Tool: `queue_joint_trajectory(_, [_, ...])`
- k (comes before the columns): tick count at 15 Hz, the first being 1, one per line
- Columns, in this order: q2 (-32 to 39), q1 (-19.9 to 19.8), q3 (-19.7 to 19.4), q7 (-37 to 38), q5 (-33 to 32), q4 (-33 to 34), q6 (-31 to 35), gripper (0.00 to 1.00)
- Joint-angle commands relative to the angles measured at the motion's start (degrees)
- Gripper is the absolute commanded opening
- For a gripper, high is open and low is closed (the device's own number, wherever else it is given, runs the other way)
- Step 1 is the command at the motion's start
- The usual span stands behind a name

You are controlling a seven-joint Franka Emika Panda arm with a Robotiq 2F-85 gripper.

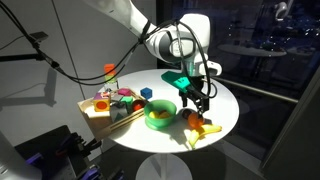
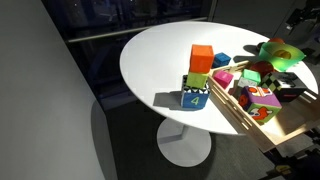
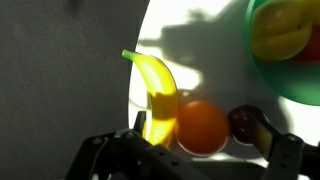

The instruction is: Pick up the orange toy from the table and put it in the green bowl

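Nearest in the wrist view, the two dark fingers [image 3: 108, 158] are seen at the bottom edge, spread wide apart with nothing held between them. The orange toy [image 3: 202, 127] is found on the white table [image 3: 215, 75] in the gap between the fingers, not visibly touched by either. A yellow banana [image 3: 156, 95] is laid just beside the toy on one side, its green stem pointed away from the wrist, and a smaller dark red piece [image 3: 243, 122] is pressed close on the other side. Beyond these, the green bowl [image 3: 292, 88] is cut off at the upper corner of the wrist view, well apart from the orange toy; a yellow-orange toy fruit [image 3: 278, 30] is held inside it. In an exterior view the arm [image 1: 150, 35] is seen bent down over the table edge, the fingers lowered over the fruit cluster next to the bowl. Farther off, a wooden tray [image 1: 100, 112] filled with mixed toys is noted. In an exterior view a stack of blocks [image 2: 198, 78] is recorded upright beside that tray: orange on green on blue.
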Motion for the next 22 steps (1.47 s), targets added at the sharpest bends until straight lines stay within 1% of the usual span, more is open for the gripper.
queue_joint_trajectory(1, [2.85,-0.88,0.52,0.88,-0.68,2.21,2.24,1.00])
queue_joint_trajectory(9, [6.63,-1.35,0.88,0.28,-0.41,3.49,6.89,1.00])
queue_joint_trajectory(22, [8.94,-2.34,2.91,-0.79,0.88,4.97,9.80,1.00])
